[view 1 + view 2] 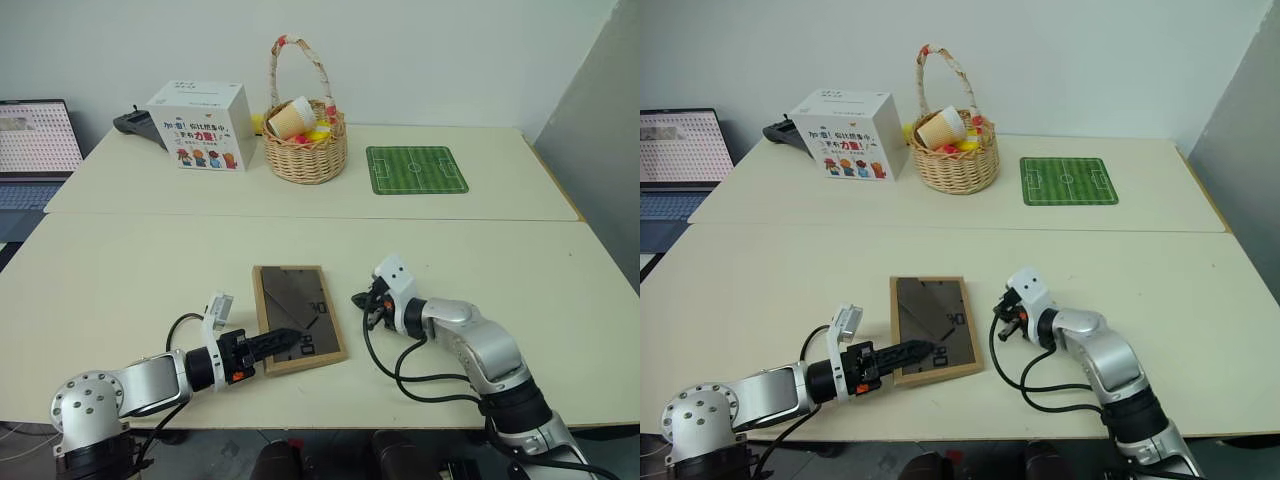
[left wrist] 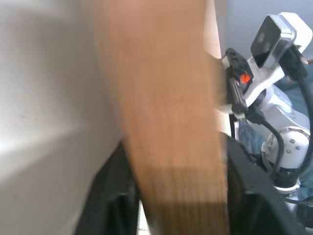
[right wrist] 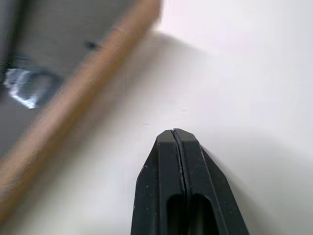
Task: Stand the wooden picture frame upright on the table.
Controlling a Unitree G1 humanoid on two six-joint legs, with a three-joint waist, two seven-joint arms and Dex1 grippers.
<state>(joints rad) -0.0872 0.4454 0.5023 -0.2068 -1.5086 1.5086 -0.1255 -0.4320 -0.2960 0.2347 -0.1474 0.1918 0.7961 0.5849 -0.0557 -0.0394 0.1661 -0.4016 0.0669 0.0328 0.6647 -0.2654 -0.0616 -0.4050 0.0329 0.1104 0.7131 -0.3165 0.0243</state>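
Wooden picture frame (image 1: pixel 298 318) back-up, its left side lifted off the worktop (image 1: pixel 120 290).

The left tool (image 1: pixel 292 337) is closing on the frame's left wooden edge, one finger above the dark back, one beneath. The right tool (image 3: pixel 177 134) is fully clenched and empty, poised over the worktop just beside the frame's right edge, not touching it.

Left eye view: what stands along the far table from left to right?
Open laptop → white printed cardboard box → woven wicker basket with a handle → green football-pitch mat.
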